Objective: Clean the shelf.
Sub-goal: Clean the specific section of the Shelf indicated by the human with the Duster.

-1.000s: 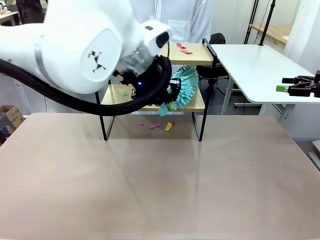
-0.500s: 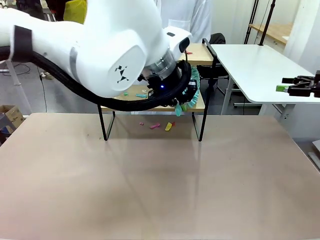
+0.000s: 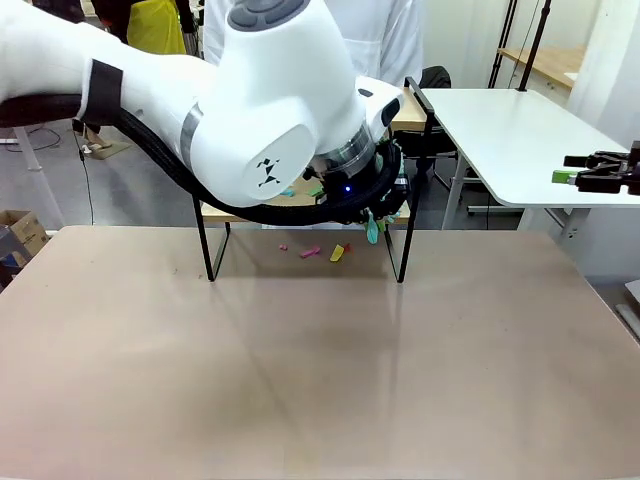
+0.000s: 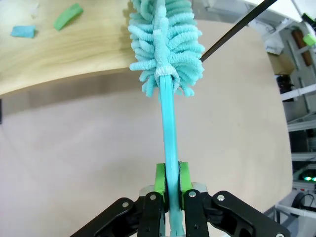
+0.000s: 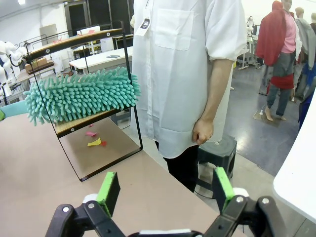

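I'm clenching the left hand [image 4: 172, 180] on the duster [image 4: 166, 47] by its handle, laying its head over the shelf [image 4: 74, 57] lower board to push scraps [image 4: 68, 16] off | shelf standing at the far edge of the desk [image 3: 300, 380] | right hand [image 5: 165, 190] idling released, off to the side.

Front camera across table [image 3: 300, 380]; left wrist close, right far; shelf [image 4: 74, 54] shared.

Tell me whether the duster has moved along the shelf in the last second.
Yes. The duster has swept rightward and a little lower along the lower board of the shelf, ending close to its right front leg.
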Action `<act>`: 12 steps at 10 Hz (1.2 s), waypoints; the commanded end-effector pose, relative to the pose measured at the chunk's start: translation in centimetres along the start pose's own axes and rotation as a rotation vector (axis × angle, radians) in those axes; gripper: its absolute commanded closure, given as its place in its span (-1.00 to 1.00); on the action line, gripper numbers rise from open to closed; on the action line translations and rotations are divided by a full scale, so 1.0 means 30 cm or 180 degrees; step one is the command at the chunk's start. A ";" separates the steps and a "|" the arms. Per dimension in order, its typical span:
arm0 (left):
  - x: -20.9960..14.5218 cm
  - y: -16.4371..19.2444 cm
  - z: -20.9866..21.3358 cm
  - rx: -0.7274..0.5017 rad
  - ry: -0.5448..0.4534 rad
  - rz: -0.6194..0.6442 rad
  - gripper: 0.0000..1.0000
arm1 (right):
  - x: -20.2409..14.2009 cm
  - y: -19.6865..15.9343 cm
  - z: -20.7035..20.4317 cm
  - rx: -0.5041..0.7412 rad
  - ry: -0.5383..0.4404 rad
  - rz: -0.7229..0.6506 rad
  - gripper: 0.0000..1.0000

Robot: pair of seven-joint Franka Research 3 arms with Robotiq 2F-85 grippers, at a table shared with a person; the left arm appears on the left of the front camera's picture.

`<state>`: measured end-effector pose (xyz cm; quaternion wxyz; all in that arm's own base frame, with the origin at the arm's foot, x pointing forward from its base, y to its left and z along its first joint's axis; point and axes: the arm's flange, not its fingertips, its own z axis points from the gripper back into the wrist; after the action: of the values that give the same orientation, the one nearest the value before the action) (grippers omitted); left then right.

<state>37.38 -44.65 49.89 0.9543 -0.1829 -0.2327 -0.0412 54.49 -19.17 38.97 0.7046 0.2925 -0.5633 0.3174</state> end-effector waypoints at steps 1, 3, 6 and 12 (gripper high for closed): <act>0.005 -0.030 -0.053 0.0098 -0.0075 0.0185 0.74 | 0.010 0.004 -0.005 0.0008 -0.0010 0.0016 -1.00; -0.004 0.005 -0.021 0.0037 0.0002 0.0059 0.74 | 0.010 0.004 -0.005 0.0008 -0.0010 0.0016 -1.00; -0.007 0.029 -0.019 0.0085 0.0051 0.0100 0.74 | 0.010 0.004 -0.005 0.0008 -0.0010 0.0016 -1.00; 0.017 0.191 0.065 0.0359 0.0142 0.0296 0.74 | 0.010 0.004 -0.005 0.0008 -0.0010 0.0016 -1.00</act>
<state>38.40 -40.37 49.63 0.9664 -0.1516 -0.2073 0.0055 54.49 -19.17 38.97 0.7046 0.2925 -0.5633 0.3174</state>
